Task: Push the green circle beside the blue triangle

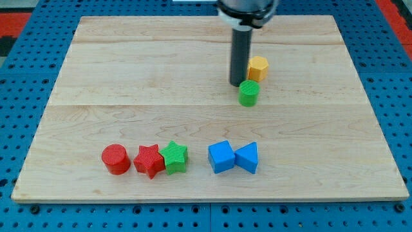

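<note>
Nearest you, along the view's bottom of the pale wooden board [96, 64], sit a red plastic circle [116, 159], red star [149, 160], green star [174, 158], blue cube [221, 156] and the blue plastic triangle [247, 157]. Farther up, the green plastic circle [249, 93] lies just below-right of my tip [239, 84], a yellow hexagon [257, 68] behind. There are no jaws, only a rod. Get above the circle and push it down and to the right, stopping right of the triangle.

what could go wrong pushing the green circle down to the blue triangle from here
My tip sits at the upper left edge of the green circle, so an off-centre push could let the round block roll off sideways. The yellow block stands close behind and could get nudged if I reposition. Overshooting may knock the blue triangle or the blue cube touching it.
</note>
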Available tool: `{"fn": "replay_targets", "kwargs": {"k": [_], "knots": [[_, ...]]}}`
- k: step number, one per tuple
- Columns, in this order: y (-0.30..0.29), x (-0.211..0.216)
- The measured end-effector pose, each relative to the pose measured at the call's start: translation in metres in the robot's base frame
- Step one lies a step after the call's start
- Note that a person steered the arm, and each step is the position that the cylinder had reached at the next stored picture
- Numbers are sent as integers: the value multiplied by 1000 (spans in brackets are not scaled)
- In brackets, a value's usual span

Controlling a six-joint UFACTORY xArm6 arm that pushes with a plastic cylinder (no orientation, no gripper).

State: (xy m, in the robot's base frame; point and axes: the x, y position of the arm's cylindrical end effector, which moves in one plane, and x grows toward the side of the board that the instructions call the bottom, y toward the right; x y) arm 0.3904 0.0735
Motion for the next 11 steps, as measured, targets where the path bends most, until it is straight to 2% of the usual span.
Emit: {"fn": "replay_targets", "kwargs": {"k": [3,4,5,7,8,11], "knots": [[63,66],[57,39],[57,41],[9,55],[24,72],[64,82]]}}
